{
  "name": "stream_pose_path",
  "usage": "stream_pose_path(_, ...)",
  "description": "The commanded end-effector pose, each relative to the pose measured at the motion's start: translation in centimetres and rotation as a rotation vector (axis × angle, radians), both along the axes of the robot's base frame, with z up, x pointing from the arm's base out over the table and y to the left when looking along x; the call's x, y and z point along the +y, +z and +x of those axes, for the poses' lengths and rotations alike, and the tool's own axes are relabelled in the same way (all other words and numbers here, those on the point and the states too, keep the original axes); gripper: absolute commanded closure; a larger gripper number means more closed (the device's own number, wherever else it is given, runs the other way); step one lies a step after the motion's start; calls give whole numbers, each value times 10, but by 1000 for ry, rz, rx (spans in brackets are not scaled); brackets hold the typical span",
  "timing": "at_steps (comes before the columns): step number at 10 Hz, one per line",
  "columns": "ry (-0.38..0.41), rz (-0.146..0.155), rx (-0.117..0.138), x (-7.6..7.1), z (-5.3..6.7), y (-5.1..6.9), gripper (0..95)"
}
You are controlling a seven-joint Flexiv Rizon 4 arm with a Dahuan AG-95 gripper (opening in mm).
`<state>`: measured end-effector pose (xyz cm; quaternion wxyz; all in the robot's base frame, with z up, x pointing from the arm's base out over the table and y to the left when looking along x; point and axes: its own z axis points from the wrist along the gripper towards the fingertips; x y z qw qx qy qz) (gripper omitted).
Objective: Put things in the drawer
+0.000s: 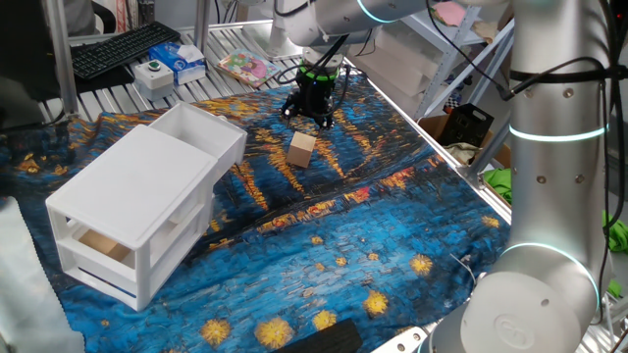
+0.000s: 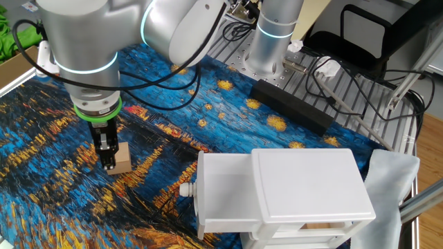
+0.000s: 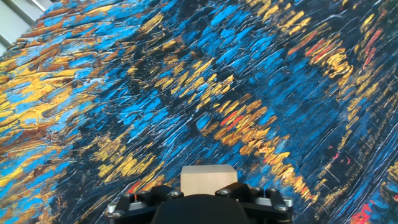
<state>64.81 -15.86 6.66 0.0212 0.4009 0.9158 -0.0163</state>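
Claw [image 1: 312,116]: low over the far side of the surface [image 1: 392,226], fingers pointing down. It is open and empty — the block [image 3: 208,180] seen between the fingers in the hand view rests on the cloth below.
Wooden block [image 1: 301,149]: a plain tan cube on the painted cloth, near the middle — just beside the claw.
Drawer [image 1: 201,130]: upper white tray, pulled out of the cabinet [image 1: 137,211] towards the far edge.
Lower drawer [image 1: 103,250]: holds something tan.
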Motion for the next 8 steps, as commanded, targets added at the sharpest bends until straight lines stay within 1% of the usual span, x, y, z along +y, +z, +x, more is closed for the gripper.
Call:
stream_pose_path(1,-3,-2,-2,0,-1,-3,0)
stream_pose_path(4,-4,2,0,0,-1,-6,0)
stream_pose_path(8,-8,7,-1,-1,-2,-13,0)
